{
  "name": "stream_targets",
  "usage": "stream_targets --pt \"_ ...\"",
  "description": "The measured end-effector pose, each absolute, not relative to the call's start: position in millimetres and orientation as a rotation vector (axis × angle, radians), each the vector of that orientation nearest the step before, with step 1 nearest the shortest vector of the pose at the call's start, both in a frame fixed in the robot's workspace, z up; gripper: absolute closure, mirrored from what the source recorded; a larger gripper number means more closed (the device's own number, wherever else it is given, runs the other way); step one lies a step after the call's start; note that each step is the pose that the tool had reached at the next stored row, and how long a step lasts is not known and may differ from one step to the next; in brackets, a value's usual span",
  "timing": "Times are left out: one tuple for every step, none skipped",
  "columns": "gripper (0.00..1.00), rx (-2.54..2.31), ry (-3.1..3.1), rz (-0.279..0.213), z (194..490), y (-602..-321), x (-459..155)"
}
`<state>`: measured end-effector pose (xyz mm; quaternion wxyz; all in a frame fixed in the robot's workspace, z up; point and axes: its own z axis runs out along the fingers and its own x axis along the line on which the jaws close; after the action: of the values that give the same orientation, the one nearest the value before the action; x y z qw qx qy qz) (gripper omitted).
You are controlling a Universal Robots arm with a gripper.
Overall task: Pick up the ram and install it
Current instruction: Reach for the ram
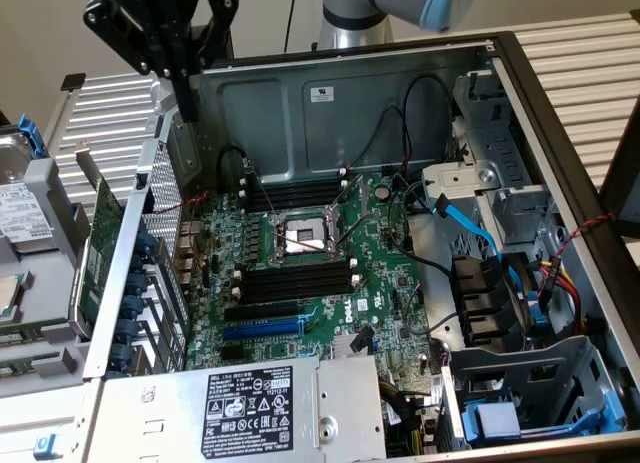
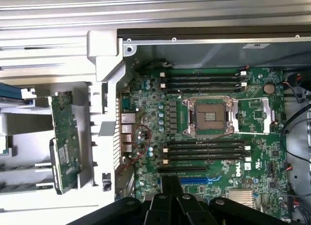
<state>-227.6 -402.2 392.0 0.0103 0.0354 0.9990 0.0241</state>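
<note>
1. Ram (image 1: 98, 248): the low, thin sticks I take for it sit in grey holders at the exterior view's lower left. It is outside the computer case (image 1: 400, 88), beyond the perforated rear wall (image 1: 165, 218) on its outer side. Nothing grips or touches it from above. It is not picked up.
2. Claw (image 1: 188, 111): it hangs at the upper left of the exterior view, over the top of that rear wall. It is above the ram and to its right, well apart from it. The fingers are pressed together into one narrow black bar with nothing between them. The wrist view agrees: the two fingers meet without a gap, and the claw is empty.
3. Memory slots (image 1: 300, 279): these sit at centre frame as two banks of long black slots with white end clips, one bank on each side of the processor socket (image 1: 300, 233). Every slot looks bare, and no green stick is seated in any of them.
4. Right of centre: a blue cable (image 1: 470, 223) and dark wires loop near the right edge of the motherboard (image 1: 390, 293). As far as I can tell, none of them lies across the slots.
5. Progress, my judgement: the task is at its very start. No grasp, lift or seating has been made, so both pick-up and install remain undone.
</note>
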Motion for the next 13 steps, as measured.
stream_targets --pt "0.90 0.111 3.118 0.075 392 -402 -232" --pt "0.90 0.110 3.118 0.075 392 -402 -237" --pt "0.90 0.110 3.118 0.075 392 -403 -241" --pt "0.90 0.110 3.118 0.075 392 -403 -246" --pt "0.90 0.111 3.118 0.075 392 -403 -250" --pt "0.90 0.110 3.118 0.075 392 -403 -255" --pt "0.90 0.110 3.118 0.075 392 -403 -260" --pt "0.90 0.110 3.118 0.075 392 -403 -264" --pt "0.90 0.110 3.118 0.075 392 -403 -269" --pt "0.90 0.111 3.118 0.075 392 -404 -273" --pt "0.90 0.110 3.118 0.075 392 -404 -278" --pt "0.90 0.110 3.118 0.075 392 -404 -282" --pt "0.90 0.110 3.118 0.075 392 -404 -287"
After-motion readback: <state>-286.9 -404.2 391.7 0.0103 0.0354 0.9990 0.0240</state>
